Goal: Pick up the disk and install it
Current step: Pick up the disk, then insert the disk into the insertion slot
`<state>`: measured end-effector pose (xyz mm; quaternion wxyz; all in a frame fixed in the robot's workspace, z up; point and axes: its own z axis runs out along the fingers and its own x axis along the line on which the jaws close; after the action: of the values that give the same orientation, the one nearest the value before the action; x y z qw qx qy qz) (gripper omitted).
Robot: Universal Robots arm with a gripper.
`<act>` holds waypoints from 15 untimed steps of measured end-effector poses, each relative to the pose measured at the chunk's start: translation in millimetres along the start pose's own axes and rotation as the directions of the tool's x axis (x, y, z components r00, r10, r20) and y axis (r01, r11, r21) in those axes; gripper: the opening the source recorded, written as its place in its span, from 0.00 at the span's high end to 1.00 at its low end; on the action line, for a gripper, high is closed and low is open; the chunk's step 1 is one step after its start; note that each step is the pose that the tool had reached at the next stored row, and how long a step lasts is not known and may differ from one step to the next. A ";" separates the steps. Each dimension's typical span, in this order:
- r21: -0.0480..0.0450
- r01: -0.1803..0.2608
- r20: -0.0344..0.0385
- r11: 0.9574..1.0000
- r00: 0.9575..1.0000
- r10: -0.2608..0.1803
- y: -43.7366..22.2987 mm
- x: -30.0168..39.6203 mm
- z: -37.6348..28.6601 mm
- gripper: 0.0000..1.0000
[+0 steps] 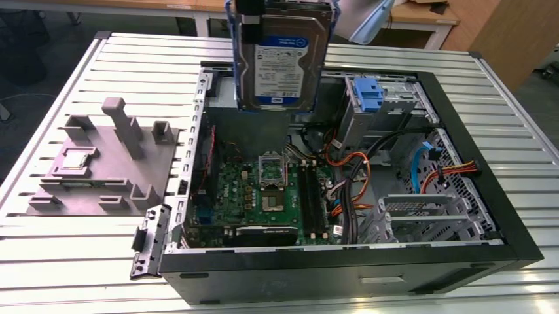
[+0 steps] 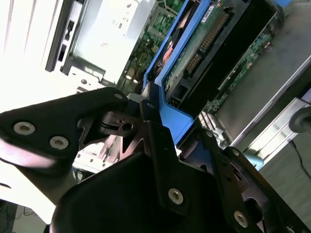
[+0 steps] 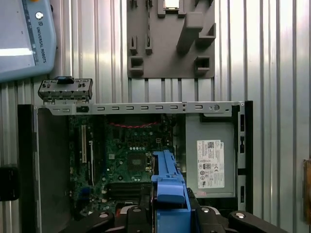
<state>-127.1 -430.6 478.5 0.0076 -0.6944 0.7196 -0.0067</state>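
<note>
The disk (image 1: 281, 59), a silver hard drive with a white-and-blue label in a blue carrier frame, hangs upright above the back of the open computer case (image 1: 349, 265). In the second wrist view my gripper (image 2: 167, 121) is shut on the blue frame's edge, with the disk's green circuit-board side (image 2: 204, 34) stretching away from the black fingers (image 2: 146, 104). In the first wrist view the gripper (image 3: 167, 211) clamps the disk's blue frame (image 3: 167, 182), which is held edge-on over the motherboard (image 3: 126, 160). The disk touches nothing in the case.
Inside the case are the motherboard (image 1: 262, 190), bundled cables (image 1: 367, 176), a blue upright latch on a drive bay (image 1: 371, 98), a metal drive cage (image 1: 423, 216) and a grey power-supply box (image 3: 211, 160). A grey fixture plate (image 1: 96, 170) lies on the slatted table at the exterior view's left.
</note>
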 end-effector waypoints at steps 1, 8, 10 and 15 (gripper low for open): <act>0.000 0.000 0.000 1.000 1.000 0.000 -3.6 -0.1 0.2 0.63; 0.000 0.000 0.000 1.000 1.000 0.000 -19.2 -0.6 1.8 0.63; 0.000 0.000 0.000 1.000 1.000 0.000 -22.3 -0.7 2.1 0.63; 0.000 0.000 0.000 1.000 1.000 0.000 -23.0 -0.7 2.1 0.63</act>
<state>-104.1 -430.7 476.8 0.0076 -0.6944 0.7195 -0.0067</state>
